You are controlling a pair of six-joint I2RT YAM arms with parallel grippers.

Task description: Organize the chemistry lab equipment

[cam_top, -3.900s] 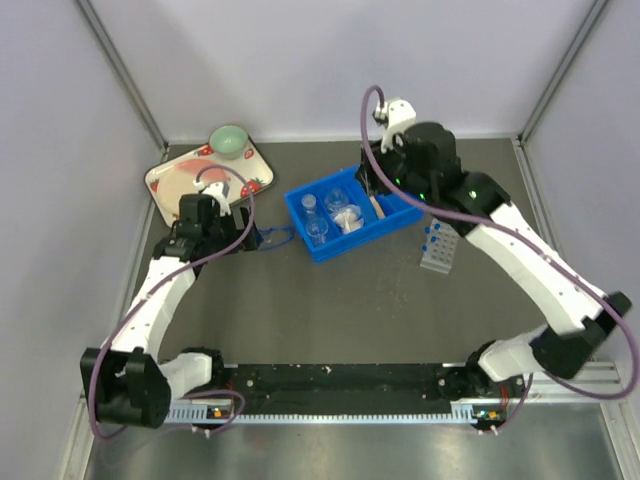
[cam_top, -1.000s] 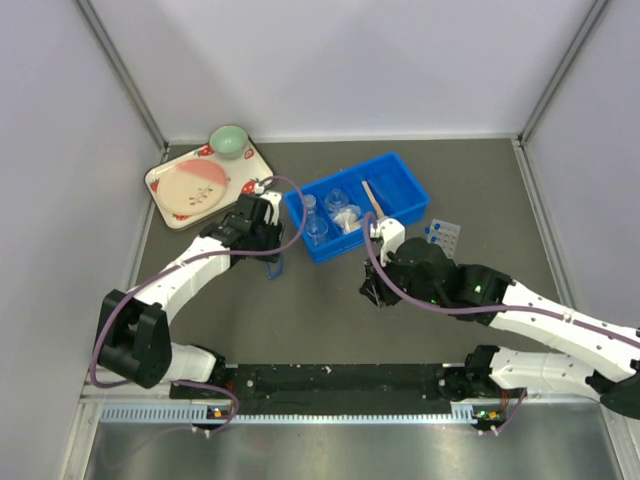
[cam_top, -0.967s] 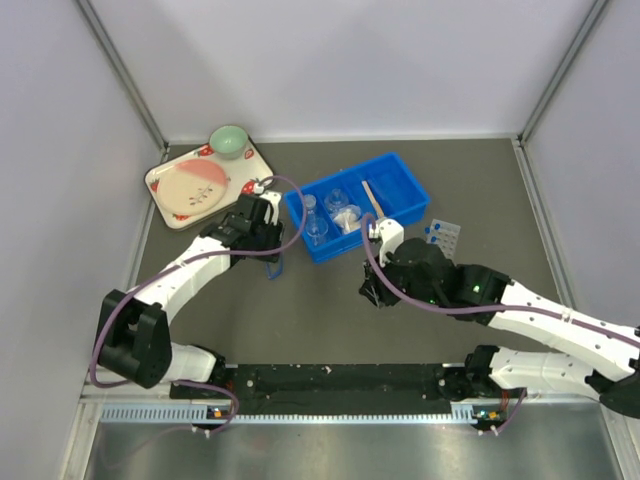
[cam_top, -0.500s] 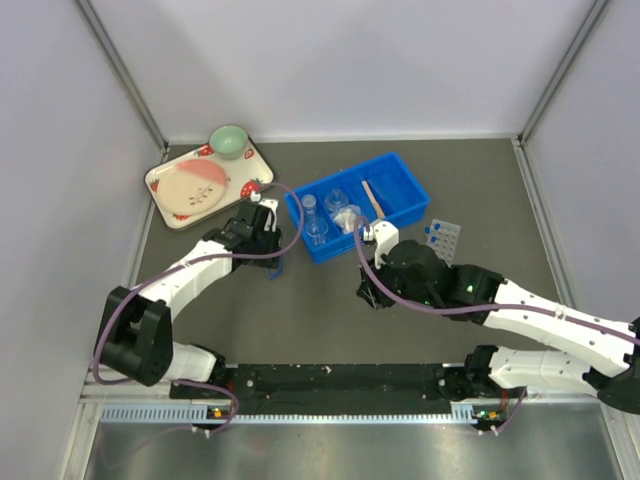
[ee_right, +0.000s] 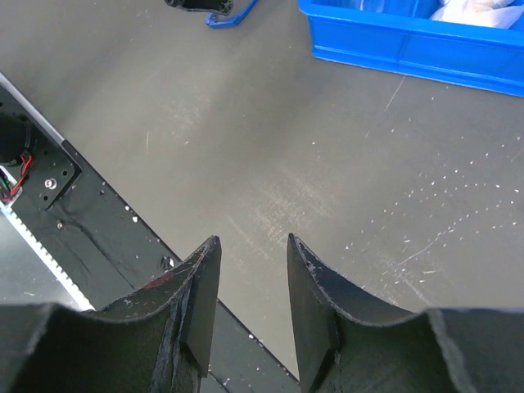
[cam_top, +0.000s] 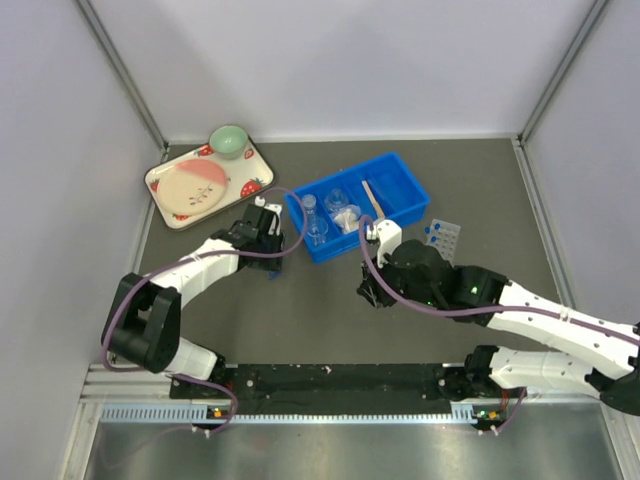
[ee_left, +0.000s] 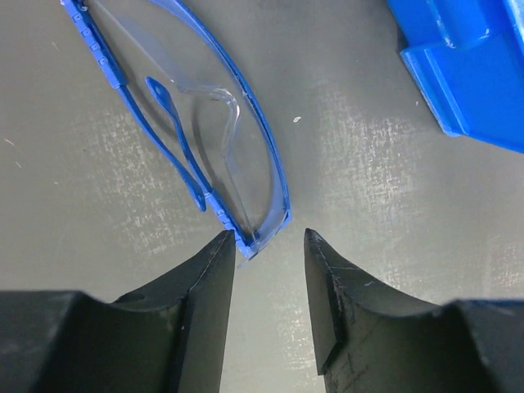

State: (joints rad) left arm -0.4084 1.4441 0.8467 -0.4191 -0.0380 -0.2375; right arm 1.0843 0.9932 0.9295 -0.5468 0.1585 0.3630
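Observation:
Small clear flasks, a whitish wad and a thin wooden stick lie in the blue bin. To the bin's right lies the clear tube rack with blue-capped tubes. Clear safety glasses with a blue frame lie on the table left of the bin. My left gripper is open, its tips at the glasses' near corner, not closed on it; from above it sits by the bin's left end. My right gripper is open and empty over bare table, in front of the bin.
A strawberry-print tray with a pink plate and a green bowl stands at the back left. The bin's corner is close to the left gripper's right. The black base rail runs along the near edge.
The left arm has come from beside the tray to the glasses, its jaws narrowing a lot. The right arm withdrew from the bin to the table's middle and now holds still.

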